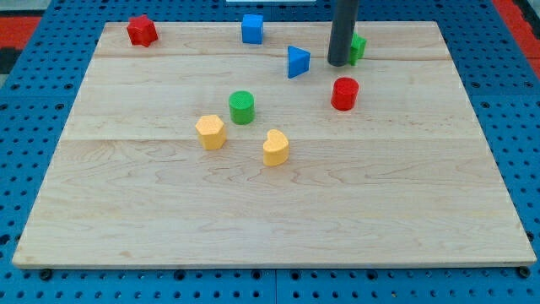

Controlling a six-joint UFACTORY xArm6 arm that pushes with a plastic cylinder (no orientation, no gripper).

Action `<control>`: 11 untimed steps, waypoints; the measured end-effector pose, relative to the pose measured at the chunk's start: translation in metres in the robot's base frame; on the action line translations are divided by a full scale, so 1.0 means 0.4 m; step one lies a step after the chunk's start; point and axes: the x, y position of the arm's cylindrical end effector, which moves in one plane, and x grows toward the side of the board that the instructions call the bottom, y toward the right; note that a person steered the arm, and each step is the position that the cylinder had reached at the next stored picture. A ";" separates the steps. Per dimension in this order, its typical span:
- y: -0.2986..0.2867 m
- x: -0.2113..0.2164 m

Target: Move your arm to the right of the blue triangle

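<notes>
1. Blue triangle [297,62] lies on the wooden counter [270,203], in the upper part of the view, a little to the right of the middle.
2. Our tip [337,64] touches the counter just beside the blue triangle, on the view's right of it, with a small gap between them.
3. We have no gripper here, only a straight dark rod, so we cannot speak of open or closed; the rod holds nothing.
4. Behind the rod, on the view's right, we see a green block [359,46]; the rod hides part of it, so we cannot tell its shape.
5. A red cylinder [344,93] stands near our tip, below it in the view and slightly to the right.
6. A blue cube [252,28] is near the top edge, to the upper left of the blue triangle.
7. A red block [142,30] with a star-like outline sits at the top left corner, well apart from the others.
8. Nearer the middle, a green cylinder [241,107] stands between a yellow hexagon-like block [210,132] on its lower left and a yellow heart-like block [275,148] on its lower right.
</notes>
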 end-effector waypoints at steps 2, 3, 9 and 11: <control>0.089 -0.057; 0.136 -0.058; 0.181 -0.011; -0.121 0.055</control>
